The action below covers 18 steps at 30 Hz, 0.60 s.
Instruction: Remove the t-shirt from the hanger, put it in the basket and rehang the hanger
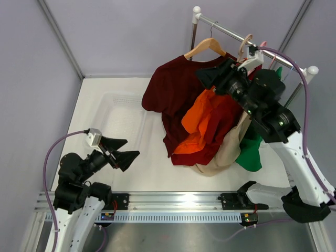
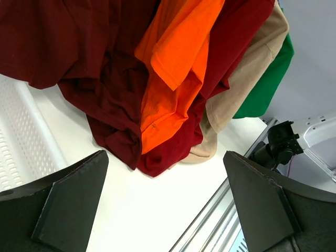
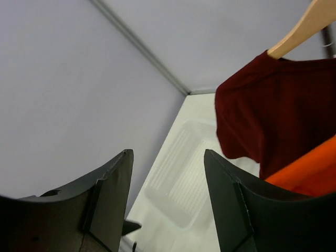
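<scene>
The table [image 1: 157,173] is the largest item; a white basket [image 1: 121,113] rests on its left part. A clothes rail [image 1: 226,29] stands at the far right and carries several garments. The dark red t-shirt [image 1: 173,94] is the leftmost garment. It hangs on a wooden hanger [image 1: 207,47], and its lower edge rests bunched on the table. An orange shirt [image 1: 202,121], a beige shirt [image 1: 226,152] and a green shirt [image 1: 251,152] hang to its right, partly overlapping it. My right claw [image 1: 210,73] is raised to hanger height, near the t-shirt's collar, with the fingers partly open and nothing held. In the right wrist view, the t-shirt [image 3: 278,105] and the hanger [image 3: 304,26] lie off to the right of the fingers; only the basket [image 3: 178,178] and the wall show between the fingers. Contact between this claw and the fabric cannot be determined. My left claw [image 1: 132,147] is well above the near left of the table, fingers spread wide and empty. It points toward the garments, and the t-shirt's hem [image 2: 115,136] is well apart from it.
</scene>
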### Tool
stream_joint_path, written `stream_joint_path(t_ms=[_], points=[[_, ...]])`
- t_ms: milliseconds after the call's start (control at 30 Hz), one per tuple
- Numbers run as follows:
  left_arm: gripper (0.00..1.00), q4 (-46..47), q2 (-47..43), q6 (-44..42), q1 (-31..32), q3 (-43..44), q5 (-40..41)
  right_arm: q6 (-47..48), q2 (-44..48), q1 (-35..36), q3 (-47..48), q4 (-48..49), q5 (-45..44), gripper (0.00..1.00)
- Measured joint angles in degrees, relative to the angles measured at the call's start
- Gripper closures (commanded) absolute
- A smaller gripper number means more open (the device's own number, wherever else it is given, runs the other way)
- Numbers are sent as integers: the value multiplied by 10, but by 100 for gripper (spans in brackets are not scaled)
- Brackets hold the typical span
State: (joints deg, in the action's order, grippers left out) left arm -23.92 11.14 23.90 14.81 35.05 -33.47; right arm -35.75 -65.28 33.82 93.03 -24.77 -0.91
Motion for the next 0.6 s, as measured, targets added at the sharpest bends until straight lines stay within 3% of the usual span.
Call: stream_joint_path(t_ms=[200, 333, 600], points=[[1, 0, -16, 1, 0, -2, -6, 43, -138, 54, 110, -28, -211, 32], [1, 0, -37, 1, 8, -8, -6, 60, -229, 61, 186, -66, -327, 15], [1, 0, -59, 5, 39, -10, -3, 102, -399, 60, 383, -120, -486, 9]])
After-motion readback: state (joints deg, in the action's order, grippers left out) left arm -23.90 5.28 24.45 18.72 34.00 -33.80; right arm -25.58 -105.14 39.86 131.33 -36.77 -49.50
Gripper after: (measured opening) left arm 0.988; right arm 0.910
